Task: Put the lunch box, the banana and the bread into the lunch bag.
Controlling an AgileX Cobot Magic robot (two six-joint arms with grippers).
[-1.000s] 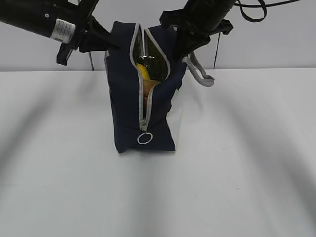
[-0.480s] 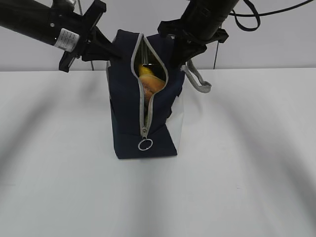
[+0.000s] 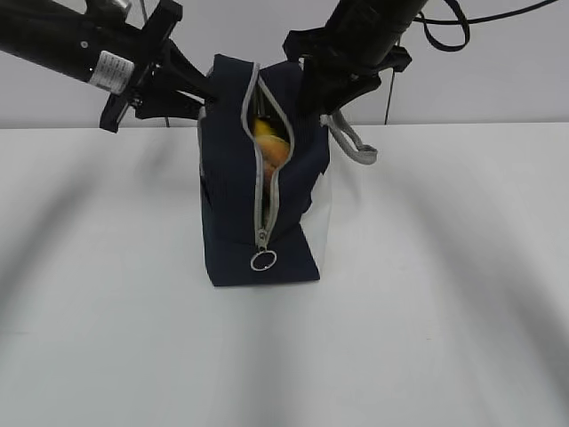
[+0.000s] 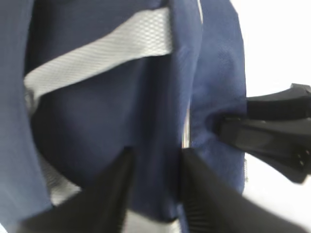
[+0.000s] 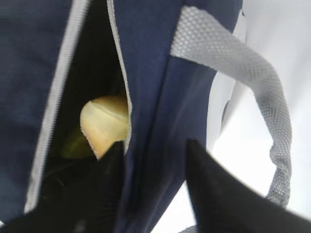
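Navy fabric bag upright mid-table, zipper end facing the exterior camera. Zip open along the top and partway down the front, ring pull hanging low near the base. White side panel on the right, grey strap drooping off the right shoulder of the bag.

Visible in the slit from the exterior view: banana at the top, bread just under it. Right wrist view looks down into the opening: bread against the zip edge, greenish patch just beside it, too dark to identify. Lunch box not confirmed.

Left gripper at the top left edge of the bag. Left wrist view: both fingers straddling a fold of navy fabric, opening to let go of the bag wall; grey strap running across above.

Right gripper at the top right edge. Right wrist view: dark fingers either side of the right wall, letting go of the fabric next to the zip; strap looping off to the right.

Other gripper's black tip pressing into the far wall in the left wrist view.
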